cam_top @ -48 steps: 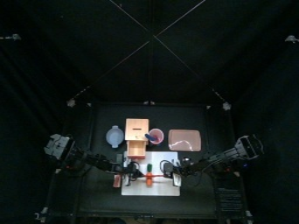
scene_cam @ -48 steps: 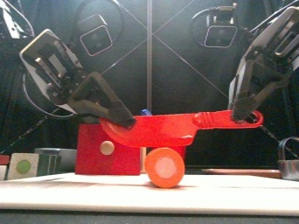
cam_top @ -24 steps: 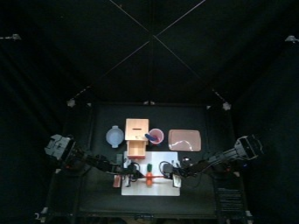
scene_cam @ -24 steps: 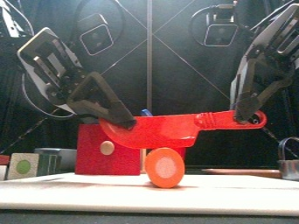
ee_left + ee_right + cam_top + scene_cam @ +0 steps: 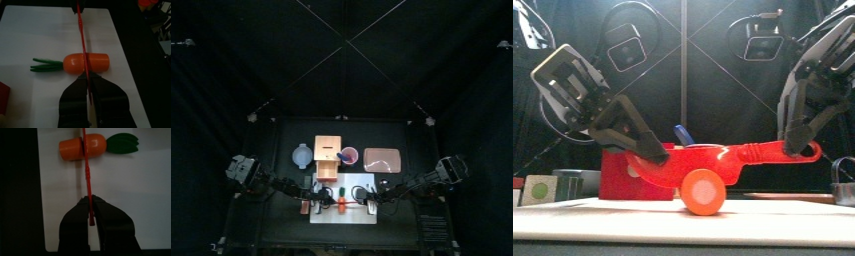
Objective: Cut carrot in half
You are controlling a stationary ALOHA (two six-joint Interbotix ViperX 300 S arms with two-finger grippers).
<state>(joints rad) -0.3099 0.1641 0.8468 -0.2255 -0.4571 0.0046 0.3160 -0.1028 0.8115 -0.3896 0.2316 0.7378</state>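
Note:
The carrot (image 5: 702, 192) is a short orange toy piece with green leaves (image 5: 45, 65), lying on the white board (image 5: 33, 35). It also shows in the right wrist view (image 5: 82, 147). A red knife (image 5: 714, 163) is held level across it, and its blade (image 5: 81, 30) crosses the carrot's middle and has sunk into it. My left gripper (image 5: 647, 158) is shut on the knife's blade end. My right gripper (image 5: 796, 150) is shut on the knife's handle end. From above, both grippers (image 5: 310, 203) (image 5: 372, 203) flank the carrot on the board (image 5: 338, 188).
A tan-orange block (image 5: 329, 152) and a pink cup (image 5: 349, 155) stand behind the board. A pale blue item (image 5: 301, 155) lies at the back left, a pink dish (image 5: 382, 158) at the back right. A red box (image 5: 623, 172) stands behind the carrot.
Both grippers have come down with the knife. The blade hung above the carrot before and now has sunk into it.

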